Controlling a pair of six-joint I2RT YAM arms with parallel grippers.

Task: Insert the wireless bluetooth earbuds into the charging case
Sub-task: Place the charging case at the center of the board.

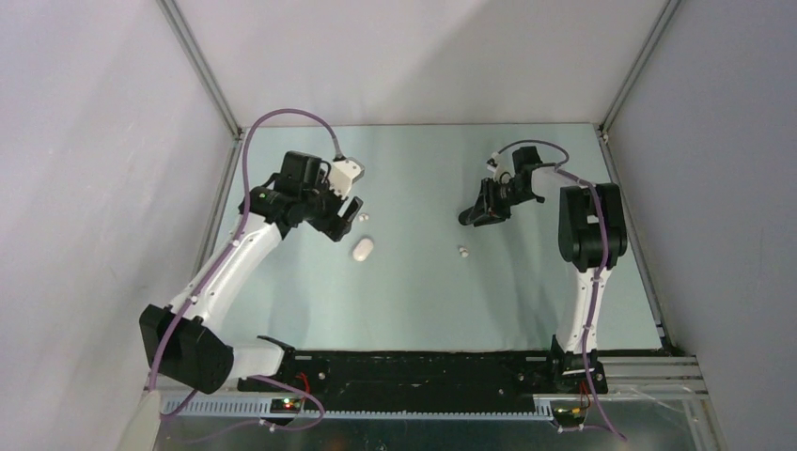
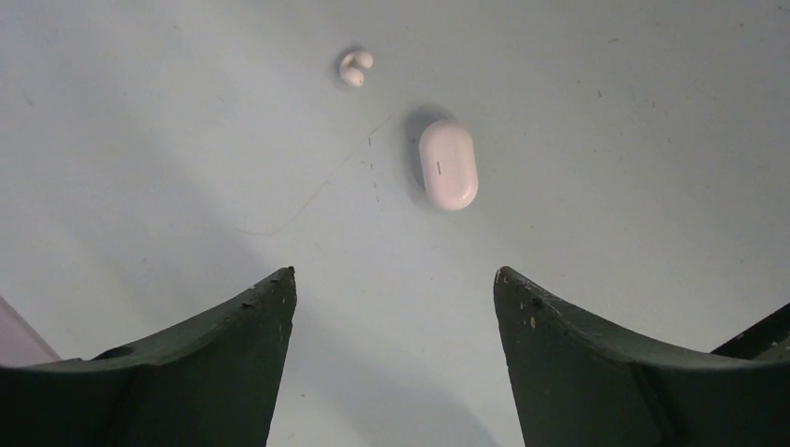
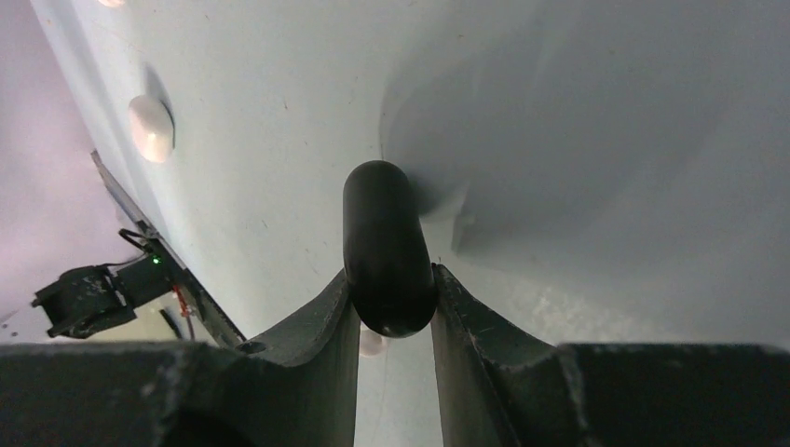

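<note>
A white oval charging case [image 1: 363, 248] lies shut on the table, also in the left wrist view [image 2: 448, 164]. One white earbud [image 1: 365, 218] lies just beyond it [image 2: 355, 67]. Another white earbud [image 1: 462, 251] lies mid-table, and shows small under the right fingers [image 3: 370, 343]. My left gripper [image 1: 349, 212] hovers beyond and to the left of the white case, jaws wide open and empty [image 2: 396, 275]. My right gripper [image 1: 476, 214] is shut on a black oval charging case [image 3: 387, 242], held end-out above the table [image 3: 391, 279]. No black earbuds show.
Grey walls and metal frame rails [image 1: 202, 70] close in the pale table on three sides. The black base rail [image 1: 423, 368] runs along the near edge. In the right wrist view the white case [image 3: 151, 127] sits far left.
</note>
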